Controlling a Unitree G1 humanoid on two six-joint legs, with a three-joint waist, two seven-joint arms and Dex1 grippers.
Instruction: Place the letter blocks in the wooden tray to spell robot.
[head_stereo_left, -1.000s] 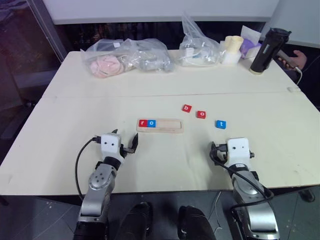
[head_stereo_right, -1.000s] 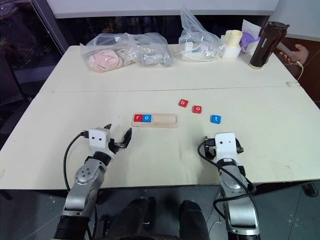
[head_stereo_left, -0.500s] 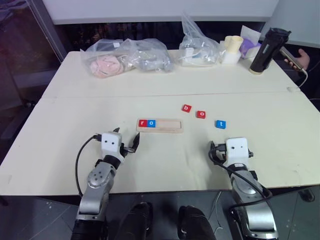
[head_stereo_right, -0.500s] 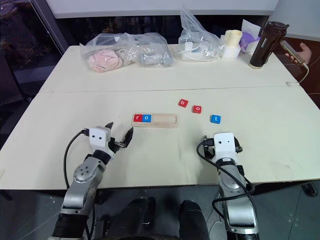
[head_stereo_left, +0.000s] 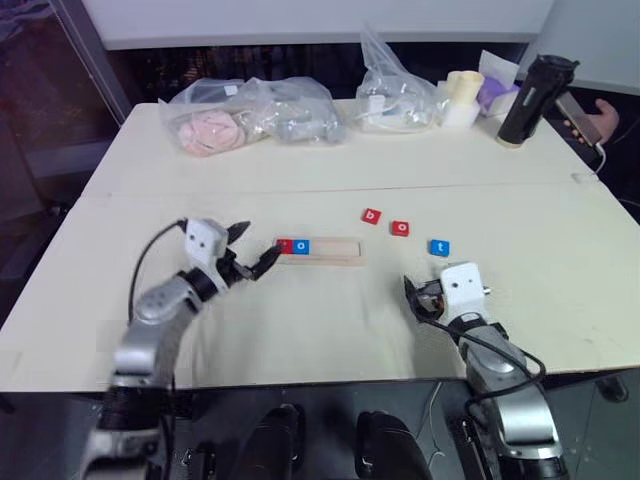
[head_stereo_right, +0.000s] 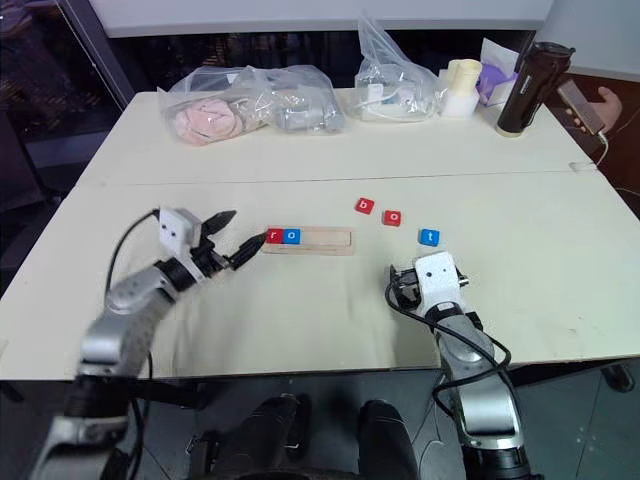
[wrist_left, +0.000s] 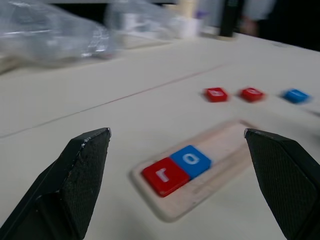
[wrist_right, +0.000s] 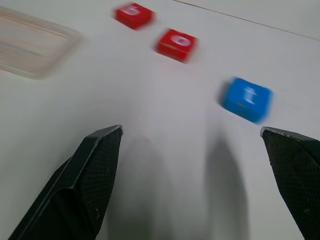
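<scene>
The wooden tray (head_stereo_left: 330, 251) lies mid-table with a red r block (head_stereo_left: 284, 245) and a blue o block (head_stereo_left: 302, 246) side by side at its left end. Loose on the table to its right are a red b block (head_stereo_left: 372, 215), a red o block (head_stereo_left: 401, 228) and a blue t block (head_stereo_left: 439, 247). My left gripper (head_stereo_left: 254, 245) hovers just left of the tray's left end, open and empty, pointing at the r block (wrist_left: 162, 175). My right gripper (wrist_right: 191, 131) is open and empty, nearer to me than the t block (wrist_right: 246, 98).
Clear plastic bags (head_stereo_left: 255, 115) with soft items lie along the table's far side, beside a cream cup (head_stereo_left: 465, 95) and a black bottle (head_stereo_left: 527, 100). A person's hand with a phone (head_stereo_left: 588, 115) is at the far right. The table's front edge (head_stereo_left: 300, 385) is behind both grippers.
My left gripper has risen and swung right, now pointing at the tray's left end. My right gripper has edged left and forward a little. The blocks have not moved.
</scene>
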